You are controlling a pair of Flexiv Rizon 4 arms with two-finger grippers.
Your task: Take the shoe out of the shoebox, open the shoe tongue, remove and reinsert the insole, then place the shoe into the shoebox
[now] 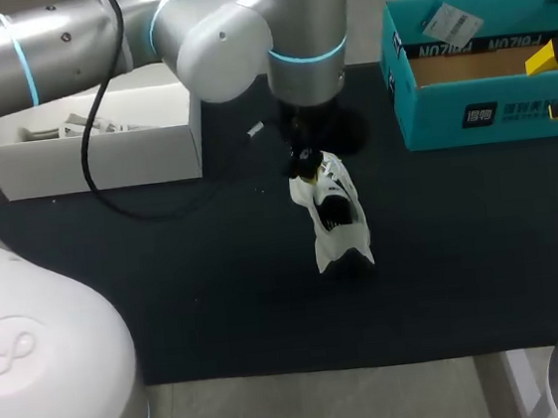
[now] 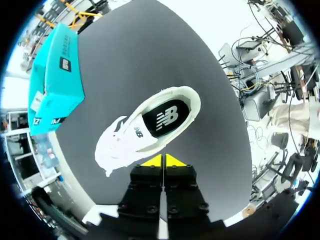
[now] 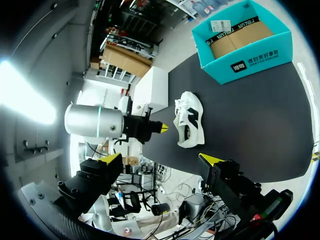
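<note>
Black mat (image 1: pixel 219 305) covers the table. White sneaker (image 1: pixel 332 218) sits mid-mat with its long axis near-to-far, heel near, toe far, well apart from every mat edge. Left gripper (image 2: pixel 163 160) is just beside its flank, fingers closed together. Teal shoebox (image 1: pixel 449 116) stands far right, with the right gripper (image 3: pixel 161 160) spread wide there. White box (image 1: pixel 94 154) stands far left.

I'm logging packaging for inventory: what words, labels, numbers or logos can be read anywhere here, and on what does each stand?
Inner rim of the shoebox: dark lettering, too blurred to read.
Front of the shoebox: dark label, white characters too small to read.
The white sticker on its flap: fine print, unreadable.
The insole in the shoe: white logo mark, no readable words.
</note>
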